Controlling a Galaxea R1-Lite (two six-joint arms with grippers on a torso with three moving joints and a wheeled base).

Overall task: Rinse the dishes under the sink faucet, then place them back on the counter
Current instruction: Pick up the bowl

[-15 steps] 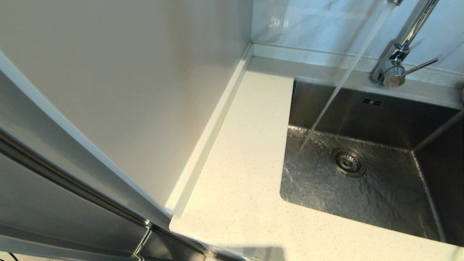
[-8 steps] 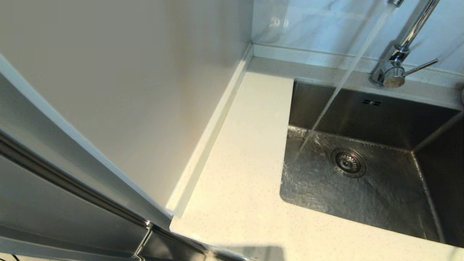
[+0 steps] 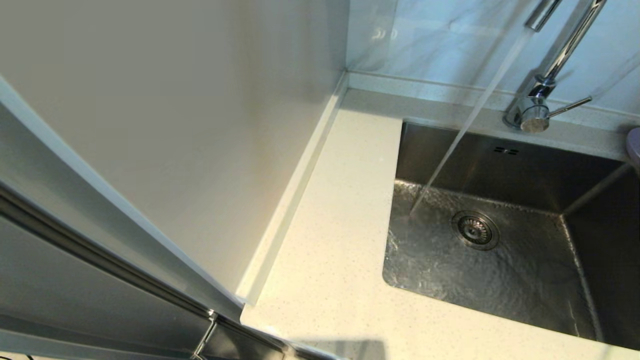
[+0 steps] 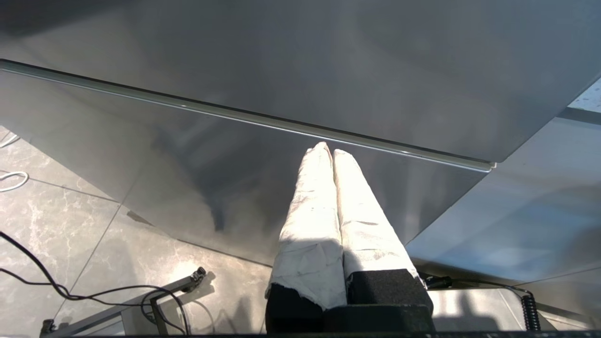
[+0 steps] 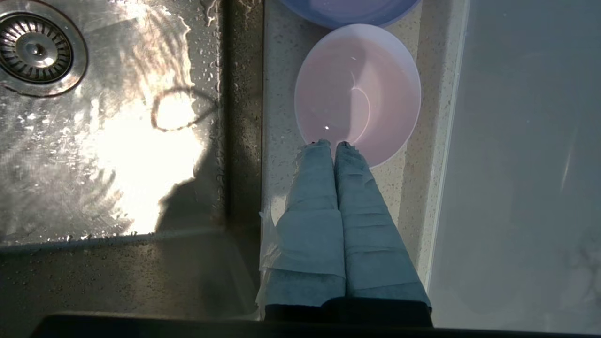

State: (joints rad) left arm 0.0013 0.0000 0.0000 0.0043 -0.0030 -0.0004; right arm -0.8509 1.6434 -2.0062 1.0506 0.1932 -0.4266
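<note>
Your right gripper (image 5: 333,143) has both cloth-wrapped fingers (image 5: 310,188) pressed together, pointing down. Your left gripper (image 4: 328,150) is the same: fingers closed, nothing held, arm hanging low. Neither arm shows in the head view.

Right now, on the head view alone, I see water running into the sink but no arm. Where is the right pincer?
Observer: The right pincer is shut and empty, its tips at the near rim of a pink bowl.
Operator: Where does the bowl stand?
Observer: On the counter beside the sink, with a lilac plate just beyond it.
Operator: And the left pincer?
Observer: Shut, empty, facing a grey cabinet front.
</note>
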